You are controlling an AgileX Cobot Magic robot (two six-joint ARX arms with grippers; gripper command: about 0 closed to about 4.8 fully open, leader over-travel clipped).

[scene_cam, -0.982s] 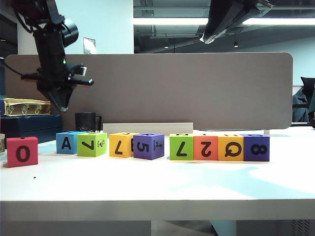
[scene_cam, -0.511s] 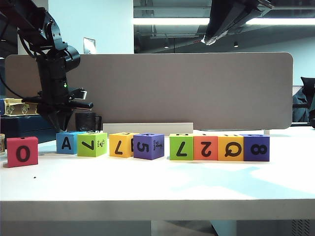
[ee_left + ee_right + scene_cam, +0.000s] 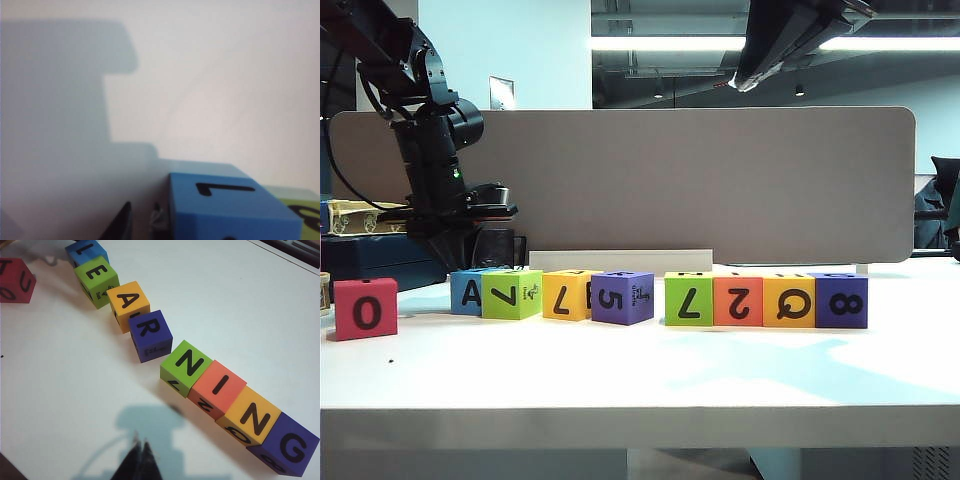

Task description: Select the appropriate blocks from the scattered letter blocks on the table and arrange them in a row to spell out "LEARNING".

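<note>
The appropriate blocks stand in a row on the white table (image 3: 640, 370): blue L (image 3: 86, 251), green E (image 3: 96, 276), yellow A (image 3: 129, 302), purple R (image 3: 150, 332), green N (image 3: 186, 365), coral I (image 3: 218, 387), orange N (image 3: 252, 416), purple G (image 3: 290, 442). My left gripper (image 3: 141, 222) is low at the row's left end, shut with nothing between its fingers, one fingertip (image 3: 159, 219) against the side of the blue block (image 3: 225, 205) (image 3: 468, 292). My right gripper (image 3: 140, 451) is shut and empty, held high over the table; in the exterior view it (image 3: 738, 78) hangs at the top.
A red O cube (image 3: 365, 308) stands apart at the far left near the table's edge. A grey-brown divider panel (image 3: 700, 180) runs behind the row, with a dark cup (image 3: 500, 245) and boxes (image 3: 370, 235) at the back left.
My left gripper has come down and to the right beside the blue block, which has slid right against the green E block. The right arm has not moved.
</note>
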